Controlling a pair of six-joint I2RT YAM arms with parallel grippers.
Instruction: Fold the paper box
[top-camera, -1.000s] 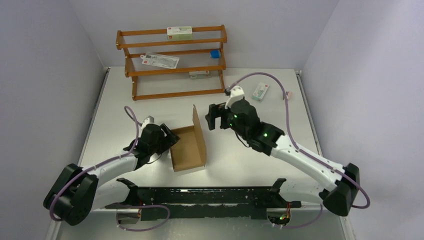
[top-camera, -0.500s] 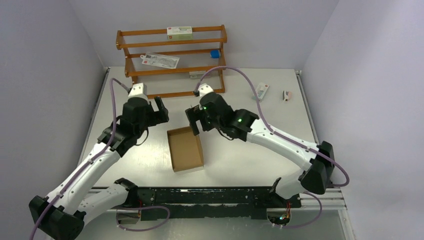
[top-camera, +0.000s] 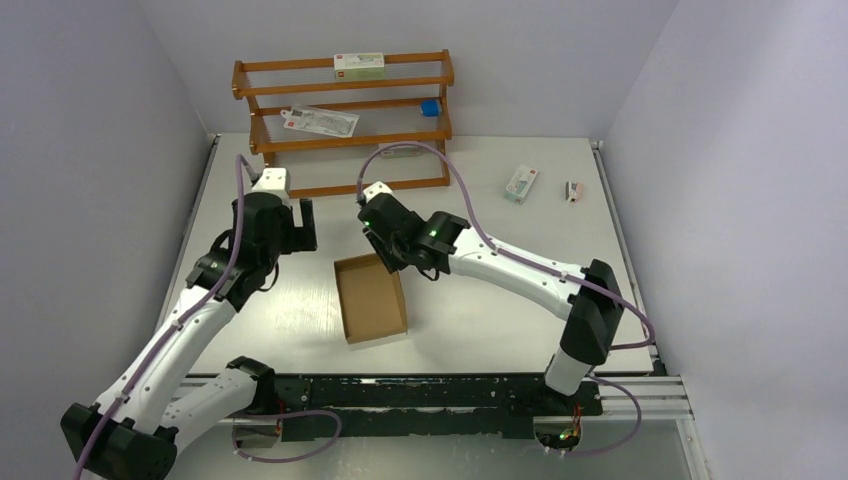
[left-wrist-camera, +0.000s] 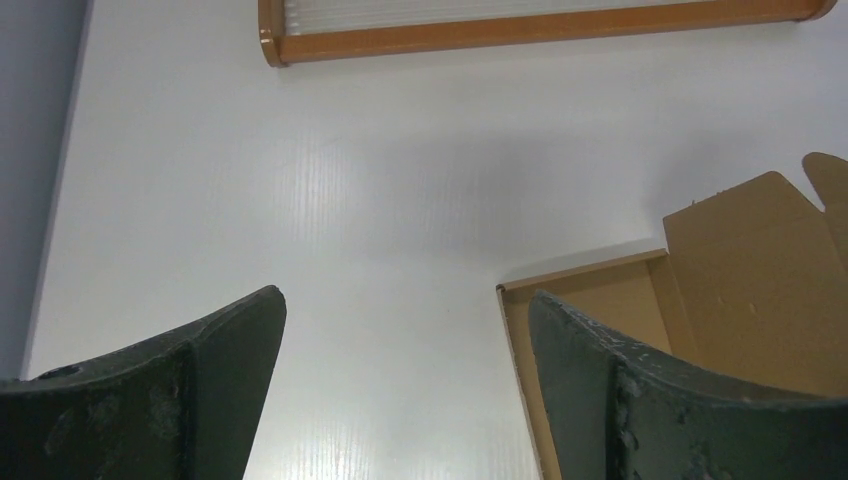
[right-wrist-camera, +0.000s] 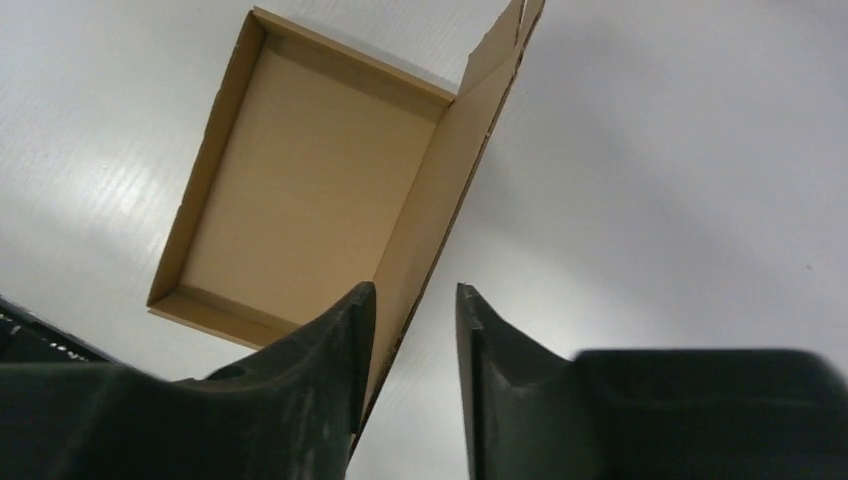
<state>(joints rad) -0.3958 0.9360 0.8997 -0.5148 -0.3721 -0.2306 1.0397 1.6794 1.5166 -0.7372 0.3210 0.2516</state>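
- Since half a second ago the right arm has swung further left, so the right end effector (right-wrist-camera: 415, 295) now sits over the far end of the box (top-camera: 372, 300). The left arm has drawn back a little, and the box lies where it lay.
- The box rests mid-surface (top-camera: 470, 330) between the two arms. It is an open shallow tray, and its lid (right-wrist-camera: 447, 170) is hinged on the right long side and stands up at a tilt.
- The right end effector's fingers are only a narrow gap apart, with bare surface showing between them. The lid's edge runs just beside one finger, in the gap, but it grips nothing.
- The left end effector (left-wrist-camera: 405, 305) is spread wide and empty, left of the box's far corner and apart from it.
- What could go wrong, as I judge it:
  - A push on the lid may slide the whole light box, since nothing braces the tray.
  - The edge may slip past the finger and the lid spring back up.
  - The lid's tabs may miss the tray walls and crumple.
- Counted:
  - one box
  - two arms
  - one wooden rack (top-camera: 320, 191)
  - three small cartons, as far as I can tell: top shelf (top-camera: 358, 66), lowest shelf (top-camera: 398, 150), and right of the surface (top-camera: 521, 184)
  - one flat packet (top-camera: 320, 121)
  - one blue cap (top-camera: 430, 107)
  - one tiny item (top-camera: 573, 190) too small to name
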